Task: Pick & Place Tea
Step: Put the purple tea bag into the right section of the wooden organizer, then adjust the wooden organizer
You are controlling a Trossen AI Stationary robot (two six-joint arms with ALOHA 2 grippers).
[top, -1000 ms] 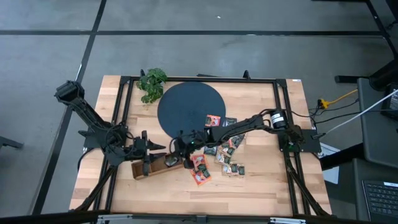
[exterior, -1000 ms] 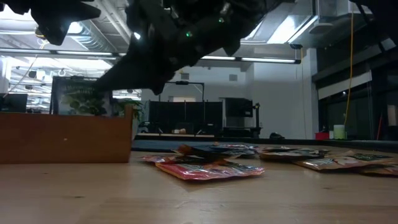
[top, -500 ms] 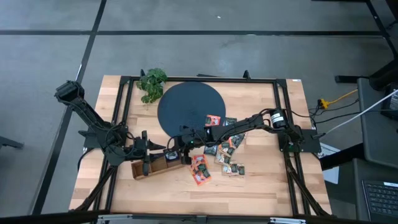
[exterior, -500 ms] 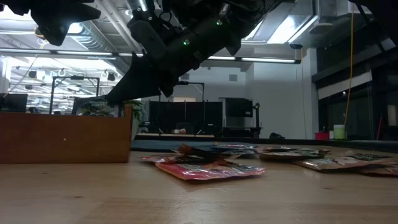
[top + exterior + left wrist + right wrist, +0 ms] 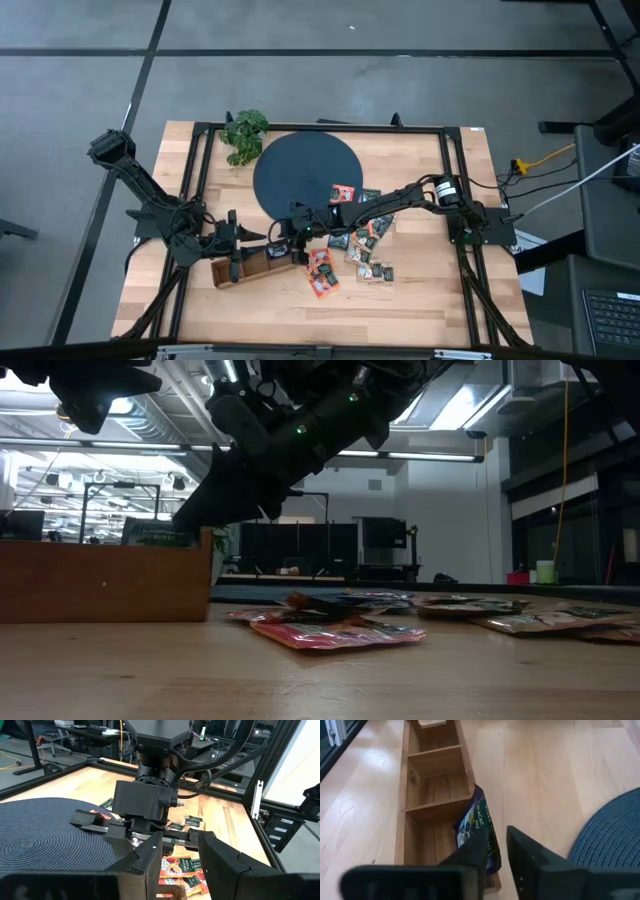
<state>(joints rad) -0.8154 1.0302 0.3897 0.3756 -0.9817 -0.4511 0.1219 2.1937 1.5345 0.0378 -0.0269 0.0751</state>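
Note:
A brown wooden tray [image 5: 250, 268] with several compartments lies near the table's front left. A dark tea sachet [image 5: 472, 822] stands on edge in the tray's end compartment and leans on the side wall. Its top [image 5: 160, 535] shows above the tray wall. My right gripper [image 5: 498, 832] hangs just above it, slanting down, fingers open on either side of the sachet's upper edge. My left gripper [image 5: 236, 262] is high above the tray's left end. More tea sachets [image 5: 360, 250], orange-red and dark, lie loose to the right of the tray. My left gripper has nothing between its two fingers, coming nearly level from the table's left; the tray rests flat on the table. My right gripper: the sachet [image 5: 485, 845] lies close behind one finger, and I cannot tell whether it touches.
A dark round disc [image 5: 305, 170] fills the table's far middle, with a leafy green plant [image 5: 245, 135] at its left. Black frame rails run along the table's edges. Two orange-red sachets [image 5: 330, 630] lie just right of the tray.
My right gripper has tipped further down toward the tray. The dark sachet, which stood high above the tray wall, has sunk into the compartment, so that only its top shows over the wall.

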